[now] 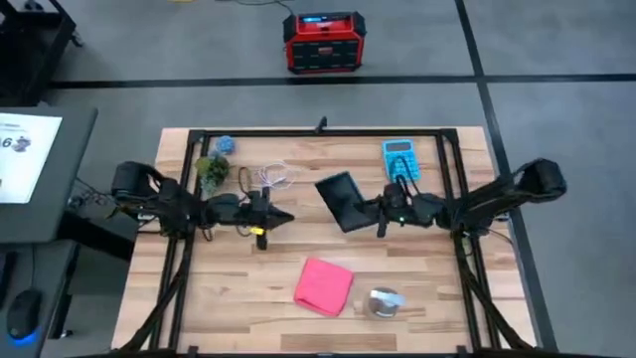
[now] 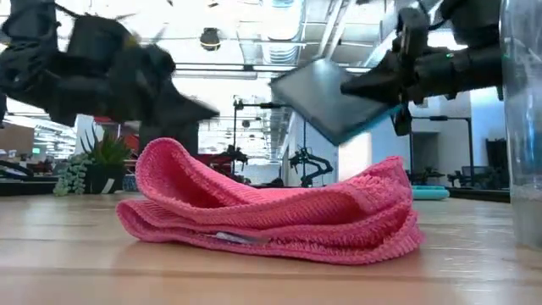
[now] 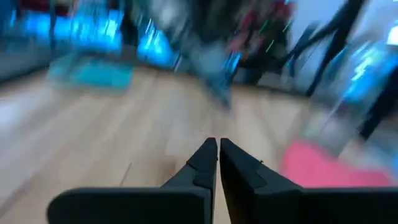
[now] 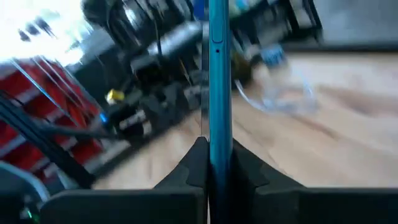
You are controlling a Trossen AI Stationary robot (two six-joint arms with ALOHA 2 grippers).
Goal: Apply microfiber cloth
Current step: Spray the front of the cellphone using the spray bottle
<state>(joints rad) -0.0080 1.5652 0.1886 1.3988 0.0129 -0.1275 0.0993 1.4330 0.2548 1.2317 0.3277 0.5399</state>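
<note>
Right gripper (image 1: 380,216): fingers clamped on the edge of a dark flat rectangular phone (image 1: 342,200), held clear of the table. Left gripper (image 3: 217,155): fingers pressed together, holding nothing, raised above the wooden table (image 1: 248,288). Bright pink folded microfiber cloth (image 1: 323,285) lies on the table's near side, between both grippers, untouched.

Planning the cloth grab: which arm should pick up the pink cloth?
Left. The left gripper is shut and empty, hanging above the wooden table. The right gripper is shut on the phone, held up off the table.
</note>
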